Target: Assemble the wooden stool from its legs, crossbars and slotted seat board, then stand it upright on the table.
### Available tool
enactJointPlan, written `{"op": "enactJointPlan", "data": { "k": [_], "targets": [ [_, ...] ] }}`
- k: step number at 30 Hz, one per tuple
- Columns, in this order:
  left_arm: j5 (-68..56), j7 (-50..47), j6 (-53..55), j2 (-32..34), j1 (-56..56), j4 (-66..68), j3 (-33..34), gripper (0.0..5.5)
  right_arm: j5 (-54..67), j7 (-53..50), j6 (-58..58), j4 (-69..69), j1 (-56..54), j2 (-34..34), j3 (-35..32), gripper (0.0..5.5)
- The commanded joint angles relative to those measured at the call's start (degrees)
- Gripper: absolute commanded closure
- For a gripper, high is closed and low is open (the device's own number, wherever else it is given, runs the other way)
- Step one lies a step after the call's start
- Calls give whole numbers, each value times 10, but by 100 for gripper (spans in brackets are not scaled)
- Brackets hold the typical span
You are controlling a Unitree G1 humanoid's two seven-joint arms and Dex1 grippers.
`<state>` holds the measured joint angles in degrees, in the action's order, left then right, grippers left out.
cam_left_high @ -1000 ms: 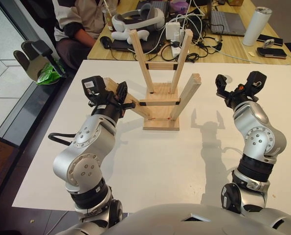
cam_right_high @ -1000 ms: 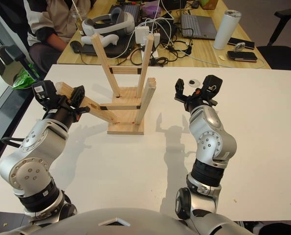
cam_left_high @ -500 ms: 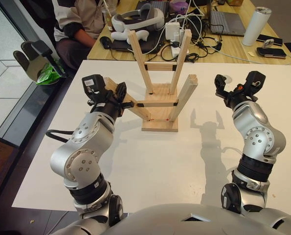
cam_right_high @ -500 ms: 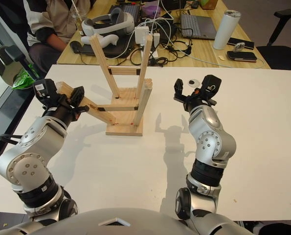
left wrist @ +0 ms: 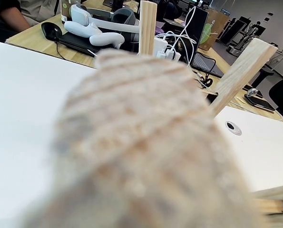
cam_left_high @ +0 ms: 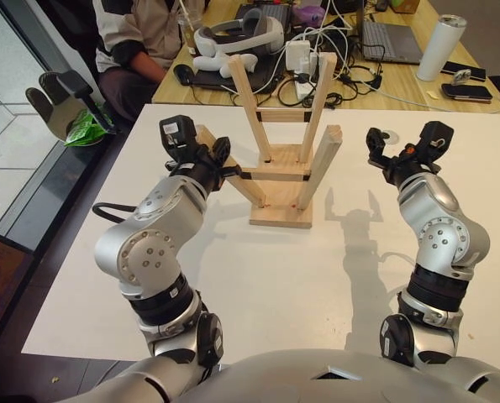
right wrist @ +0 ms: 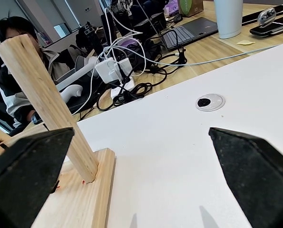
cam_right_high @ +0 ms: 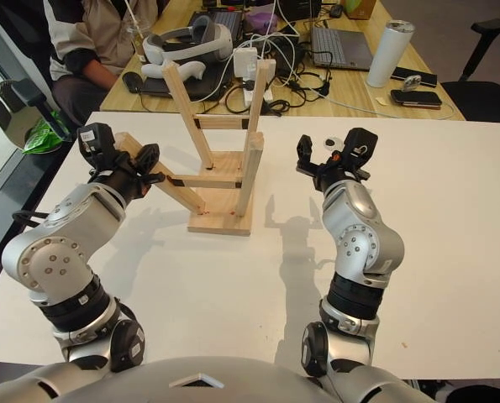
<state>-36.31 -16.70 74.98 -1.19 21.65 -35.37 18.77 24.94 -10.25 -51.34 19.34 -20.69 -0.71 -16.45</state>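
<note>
Lying upside down on the white worktop, the wooden stool rests on its one seat board, which sits flat with four legs rising from it. The two rear legs stand nearly upright and lean slightly away from each other. They are joined by one crossbar about halfway up. The near-right leg tilts a little outward. The near-left leg slants far out toward the robot's left. A second crossbar runs between these two front legs, making two crossbars in sight.

The left pincer is clamped on the upper part of the near-left leg, with a finger on either side of the wood. In the left wrist view that leg appears as a blurred mass of pale grain right against the camera.

The right pincer hangs above the worktop to the stool's right, apart from the near-right leg and holding nothing. Its two dark fingers are spread wide in the right wrist view. That view also shows one round grommet set into the worktop farther back.

Behind the worktop stands a wooden desk. It carries one white headset, at least two laptops, one pale tumbler and a tangle of cables.
</note>
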Motion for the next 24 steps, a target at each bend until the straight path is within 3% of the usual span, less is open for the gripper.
{"op": "enactJointPlan", "data": {
  "k": [1,7,16,17,24],
  "targets": [
    [7,12,71,-11,-22,38,-16,448,-2,2,0,-2,-7,3,3,10],
    [56,43,37,77,-26,1,-134,448,-2,2,1,-1,-6,4,3,10],
    [87,65,11,88,-40,-12,-171,448,-5,5,2,5,-3,7,7,10],
    [87,67,10,86,-40,-12,-171,410,-5,5,3,6,-2,7,8,10],
    [101,74,3,63,-33,-15,-149,302,-6,7,6,8,2,7,10,10]
  ]
}}
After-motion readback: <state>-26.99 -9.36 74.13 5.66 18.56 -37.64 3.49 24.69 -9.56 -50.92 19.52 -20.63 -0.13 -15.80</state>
